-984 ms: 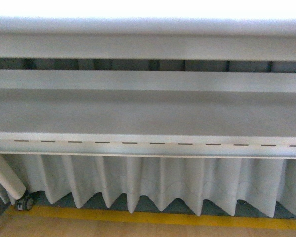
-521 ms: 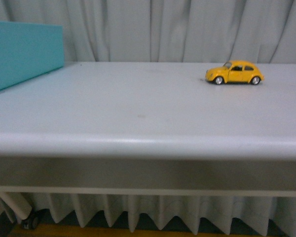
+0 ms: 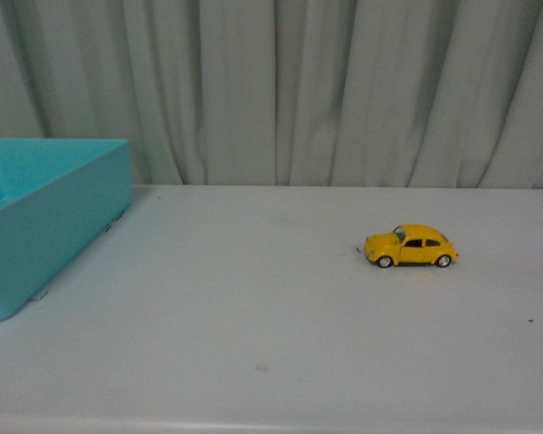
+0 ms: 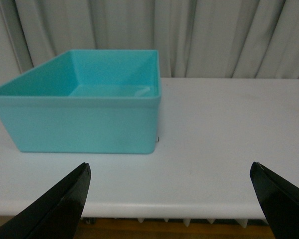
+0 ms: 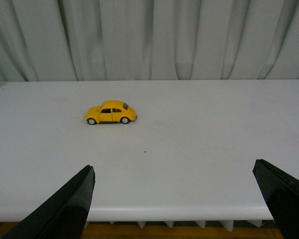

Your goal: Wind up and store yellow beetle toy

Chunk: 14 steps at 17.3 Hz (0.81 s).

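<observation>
The yellow beetle toy (image 3: 410,247) sits on the white bench (image 3: 253,344), at 3 o'clock from the blue box (image 3: 45,226) and well apart from it. It lies sideways, nose toward 9 o'clock. The right fingers (image 5: 72,204) are wide apart and look nearer to it. The left fingers (image 4: 65,199), also wide apart, face the box.

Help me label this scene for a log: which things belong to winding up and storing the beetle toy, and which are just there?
For the job:
- yellow beetle toy, on its wheels, not held
- teal bin, open-topped, likely the storage place
- left hand and right hand, both open

Just there:
- white table
- grey curtain
</observation>
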{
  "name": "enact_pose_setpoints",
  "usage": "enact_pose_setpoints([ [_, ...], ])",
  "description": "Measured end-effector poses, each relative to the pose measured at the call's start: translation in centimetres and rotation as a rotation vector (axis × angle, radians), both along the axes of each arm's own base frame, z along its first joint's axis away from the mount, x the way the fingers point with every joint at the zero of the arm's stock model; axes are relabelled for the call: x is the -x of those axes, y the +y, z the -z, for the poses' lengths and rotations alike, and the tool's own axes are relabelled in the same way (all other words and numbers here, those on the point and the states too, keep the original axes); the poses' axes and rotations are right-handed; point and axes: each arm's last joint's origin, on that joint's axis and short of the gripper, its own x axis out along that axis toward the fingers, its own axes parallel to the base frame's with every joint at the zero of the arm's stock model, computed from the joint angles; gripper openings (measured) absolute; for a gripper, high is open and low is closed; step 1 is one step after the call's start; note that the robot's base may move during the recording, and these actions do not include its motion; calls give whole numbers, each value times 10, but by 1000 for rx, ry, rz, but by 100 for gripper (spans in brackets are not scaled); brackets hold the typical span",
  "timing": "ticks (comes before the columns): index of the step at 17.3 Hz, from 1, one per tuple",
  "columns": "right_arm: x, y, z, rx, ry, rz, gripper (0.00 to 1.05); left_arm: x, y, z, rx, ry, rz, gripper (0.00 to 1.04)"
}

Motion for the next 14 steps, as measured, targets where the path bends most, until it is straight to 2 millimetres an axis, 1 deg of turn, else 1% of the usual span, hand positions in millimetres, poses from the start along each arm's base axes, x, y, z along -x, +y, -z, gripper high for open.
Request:
enact_pose_setpoints([
  [14,0,0,0,0,-2,0,98,0,0,0,0,-2,0,98],
])
